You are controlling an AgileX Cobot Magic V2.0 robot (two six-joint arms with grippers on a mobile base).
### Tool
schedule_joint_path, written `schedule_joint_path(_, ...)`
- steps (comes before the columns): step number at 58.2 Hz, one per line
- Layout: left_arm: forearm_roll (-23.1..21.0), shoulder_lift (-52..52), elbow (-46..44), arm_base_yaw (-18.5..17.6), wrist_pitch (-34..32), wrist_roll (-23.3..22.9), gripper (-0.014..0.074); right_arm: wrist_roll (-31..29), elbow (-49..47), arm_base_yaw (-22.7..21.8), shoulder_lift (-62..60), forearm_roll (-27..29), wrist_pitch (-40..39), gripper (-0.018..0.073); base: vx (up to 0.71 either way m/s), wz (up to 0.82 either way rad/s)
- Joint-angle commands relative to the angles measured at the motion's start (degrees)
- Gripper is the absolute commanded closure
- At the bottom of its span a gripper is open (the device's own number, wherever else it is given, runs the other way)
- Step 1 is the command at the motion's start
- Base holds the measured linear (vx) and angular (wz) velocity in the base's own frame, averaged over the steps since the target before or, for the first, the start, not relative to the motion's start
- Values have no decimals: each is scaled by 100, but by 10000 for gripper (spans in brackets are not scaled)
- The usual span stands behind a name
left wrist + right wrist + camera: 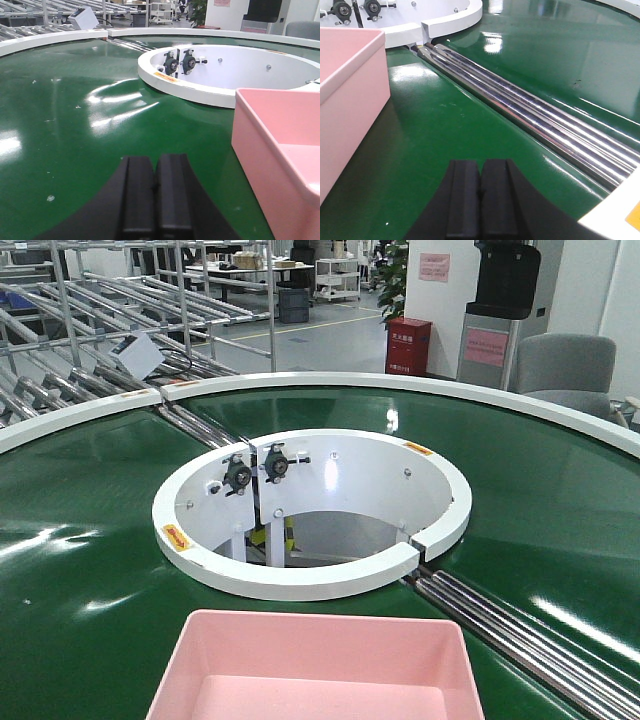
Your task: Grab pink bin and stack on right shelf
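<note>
Left pincer (156, 167) and right pincer (480, 170) sit closed, seemingly empty.

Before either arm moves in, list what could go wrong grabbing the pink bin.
Both the left hand and right hand are shut; unopened, they would likely shove the pink bin across the green conveyor belt instead of gripping it.
The steel rollers lie close beside the bin on the right hand's side; a low approach there might snag.

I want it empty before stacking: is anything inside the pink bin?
The visible part of the pink bin shows only bare pink floor and walls, nothing in it. Its near end is cut off by the picture edge and cannot be checked.
</note>
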Motion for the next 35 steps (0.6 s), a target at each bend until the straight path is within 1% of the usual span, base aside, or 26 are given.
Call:
schedule_joint_path(1, -8, 119, 57, 19, -499, -41, 604, 0, -3, -38, 71, -36, -431, 571, 0, 0)
schedule_joint_path(30, -8, 119, 57, 21, -562, -41, 604, 0, -3, -38, 71, -58, -465, 571, 0, 0)
schedule_joint_path(35, -8, 119, 57, 21, -562, -41, 604, -290, -3, -38, 71, -635, -615, 571, 0, 0)
